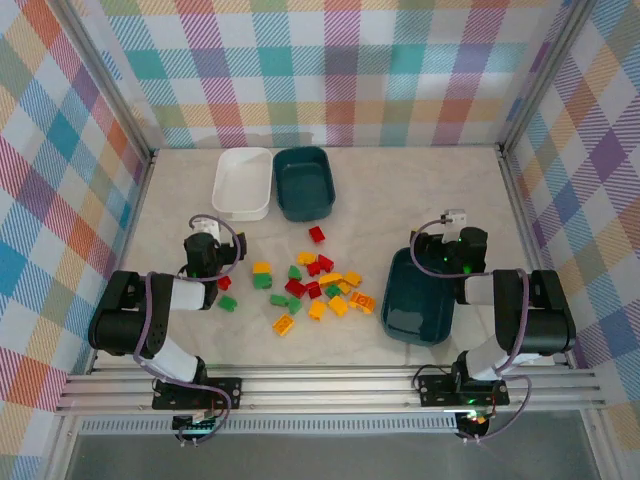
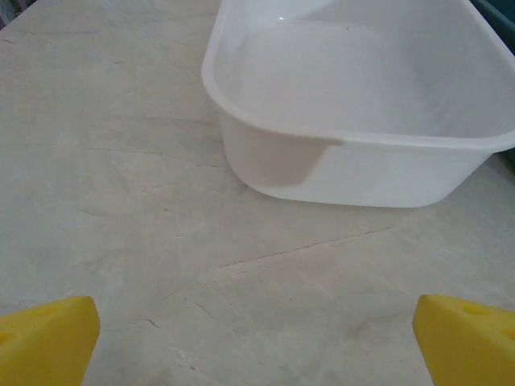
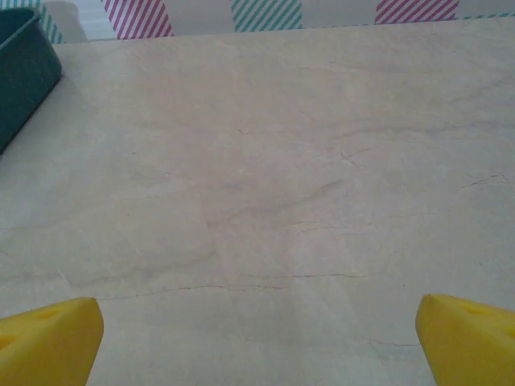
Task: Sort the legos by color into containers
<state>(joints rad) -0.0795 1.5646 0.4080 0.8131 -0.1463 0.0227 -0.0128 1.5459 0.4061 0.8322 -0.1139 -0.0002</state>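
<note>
Left claw (image 2: 257, 342) and right claw (image 3: 257, 342) are shown wide, empty; the legos (image 1: 312, 286), judged light, rigid and slick, are best pinched across flat sides.

1. The scene is lit brightly and evenly from above; only short, soft shadows are cast by the legos (image 1: 296, 288) and the white tub (image 1: 243, 183) on the table (image 1: 400, 200); a pale sheen is seen inside the near teal tub (image 1: 415, 310).
2. In the left wrist view the tub rim is rendered sharp; the left fingertips (image 2: 44, 342) are blurred.
3. In the right wrist view the table is rendered slightly soft; the right fingertips (image 3: 48, 342) are blurred.
</note>
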